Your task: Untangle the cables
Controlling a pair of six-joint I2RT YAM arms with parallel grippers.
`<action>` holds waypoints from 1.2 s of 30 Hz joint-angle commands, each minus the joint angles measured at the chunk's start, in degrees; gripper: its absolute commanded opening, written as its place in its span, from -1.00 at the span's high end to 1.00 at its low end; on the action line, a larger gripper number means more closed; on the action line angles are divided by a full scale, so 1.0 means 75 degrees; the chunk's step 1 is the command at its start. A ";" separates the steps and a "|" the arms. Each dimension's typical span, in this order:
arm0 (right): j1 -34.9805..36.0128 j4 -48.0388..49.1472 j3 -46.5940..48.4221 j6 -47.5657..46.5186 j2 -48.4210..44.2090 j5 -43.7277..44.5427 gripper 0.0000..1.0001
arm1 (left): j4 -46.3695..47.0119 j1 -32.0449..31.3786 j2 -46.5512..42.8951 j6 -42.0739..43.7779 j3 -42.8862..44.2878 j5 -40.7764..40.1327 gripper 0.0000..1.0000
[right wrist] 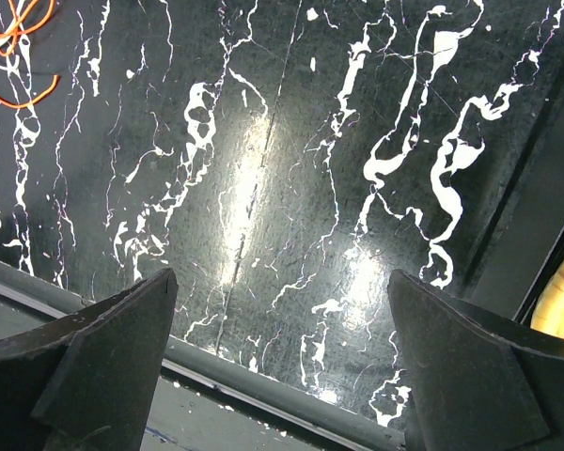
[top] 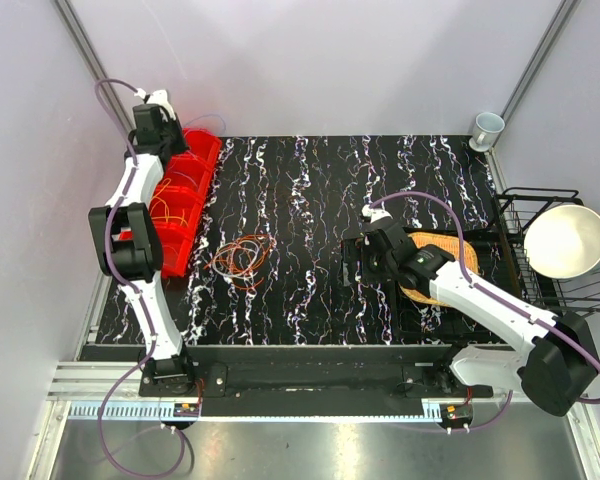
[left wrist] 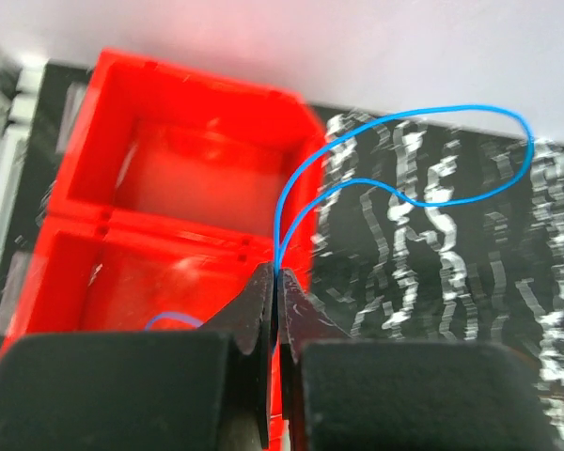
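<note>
– Two arms; which one has a cable?
– The left arm (top: 140,180). It reaches to the far left, over the red bin (top: 195,170), and the left jaws are pressed together on a blue cable (left wrist: 423,150). In the wrist view the cable rises from the jaw tips as a double strand. It then opens into a loop that hangs out over the tabletop (left wrist: 470,310), just beside the bin's far compartment.
– Which step is that?
– Sorting, I'd judge: one cable is free of the rest and held above a compartment. A yellowish cable (top: 170,212) lies in the bin, nearer the arm bases.
– What remains?
– An orange and white tangle (top: 242,258) sits mid-tabletop, near the bin's near end and apart from both arms.
– And further right?
– The right arm (top: 460,290) hovers low over bare tabletop. The right jaws are spread wide with nothing between them. Only the tangle's edge shows, at the top left of that wrist view.
– Next move?
– Probably to bring the blue loop wholly inside a compartment before the left jaws open. The loop looks springy and could drape over the rim. After that, the tangle likely needs one arm to pin it while the other draws out a single strand.
</note>
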 commanded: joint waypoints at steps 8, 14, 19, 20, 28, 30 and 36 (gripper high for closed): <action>-0.0015 0.0244 0.0056 -0.0083 -0.0114 -0.0082 -0.99 | 0.0984 0.0144 -0.0720 0.0481 -0.1372 -0.1067 1.00; -0.0026 0.0233 0.0010 -0.0072 -0.0220 -0.0070 -0.99 | 0.1054 0.0249 -0.0755 0.0868 -0.1747 -0.1804 1.00; -0.0026 0.0244 0.0010 -0.0071 -0.0196 -0.0058 -0.99 | 0.1323 0.0378 -0.0837 0.1032 -0.2016 -0.2087 1.00; -0.0015 0.0244 0.0010 -0.0071 -0.0196 -0.0047 -0.99 | 0.1347 0.0402 -0.0838 0.1067 -0.2064 -0.2099 1.00; -0.0026 0.0244 0.0033 -0.0071 -0.0114 -0.0047 -0.99 | 0.1371 0.0554 -0.0697 0.1185 -0.1971 -0.2381 0.93; -0.0026 0.0244 0.0033 -0.0083 -0.0079 -0.0058 -0.99 | 0.1301 0.0554 -0.0650 0.1150 -0.1877 -0.2322 0.88; -0.0026 0.0233 0.0056 -0.0083 -0.0044 -0.0058 -0.99 | 0.0832 0.0543 -0.0498 0.0670 -0.1373 -0.2287 0.28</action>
